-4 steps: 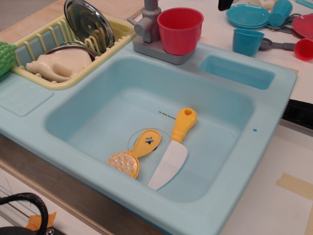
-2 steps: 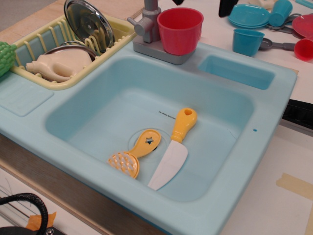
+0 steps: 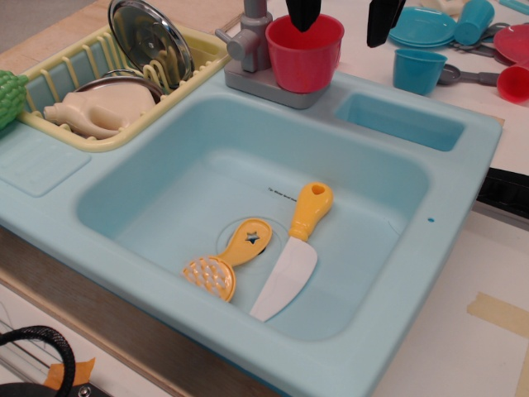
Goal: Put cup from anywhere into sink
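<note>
1. Lowered since the earlier frames, the gripper (image 3: 343, 18) now shows two black fingers (image 3: 302, 12) at the top edge, spread wide apart; one dips over the cup's mouth, the other hangs outside its right wall.
2. Light-blue toy sink (image 3: 463, 157): deep basin holding a yellow-handled toy knife (image 3: 293, 248) and a yellow slotted spatula (image 3: 227, 263).
3. Yellow dish rack (image 3: 62, 70), left of the grey faucet (image 3: 250, 37), holding a metal lid (image 3: 149, 35).
4. Large red cup (image 3: 303, 54): upright on the faucet base, behind the basin.
5. Small blue cup (image 3: 418, 69): on the table, right of the red cup.
</note>
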Robot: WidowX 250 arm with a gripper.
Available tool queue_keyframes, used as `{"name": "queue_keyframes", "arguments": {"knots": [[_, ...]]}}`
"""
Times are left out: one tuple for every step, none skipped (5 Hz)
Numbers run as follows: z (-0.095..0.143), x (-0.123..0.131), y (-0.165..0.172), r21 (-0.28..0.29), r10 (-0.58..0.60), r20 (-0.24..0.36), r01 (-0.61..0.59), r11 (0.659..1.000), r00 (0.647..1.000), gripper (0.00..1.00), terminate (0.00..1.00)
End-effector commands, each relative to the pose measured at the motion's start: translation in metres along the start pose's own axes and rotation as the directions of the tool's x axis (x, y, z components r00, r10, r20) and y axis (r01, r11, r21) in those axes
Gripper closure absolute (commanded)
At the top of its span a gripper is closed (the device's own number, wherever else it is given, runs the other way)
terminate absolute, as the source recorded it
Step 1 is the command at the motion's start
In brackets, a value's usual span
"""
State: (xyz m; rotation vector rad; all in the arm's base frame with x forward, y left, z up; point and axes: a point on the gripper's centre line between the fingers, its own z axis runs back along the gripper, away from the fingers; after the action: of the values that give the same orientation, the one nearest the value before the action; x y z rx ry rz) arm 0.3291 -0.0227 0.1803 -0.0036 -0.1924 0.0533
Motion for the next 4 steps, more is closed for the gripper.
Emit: {"name": "queue_keyframes", "arguments": {"knots": [[-0.005, 0.011, 0.007, -0.028, 0.003, 0.018, -0.003, 1.000, 1.000, 0.00, 0.00], [-0.015, 0.007, 0.011, -0.046, 0.018, -0.012, -0.018, 0.999, 1.000, 0.00, 0.00], [-0.021, 0.000, 0.012, -0.056, 0.054, -0.034, -0.056, 0.997, 0.998, 1.00, 0.00], [-0.023, -0.001, 0.012, -0.061, 0.056, -0.056, -0.060, 0.996, 0.997, 1.00, 0.00]]}}
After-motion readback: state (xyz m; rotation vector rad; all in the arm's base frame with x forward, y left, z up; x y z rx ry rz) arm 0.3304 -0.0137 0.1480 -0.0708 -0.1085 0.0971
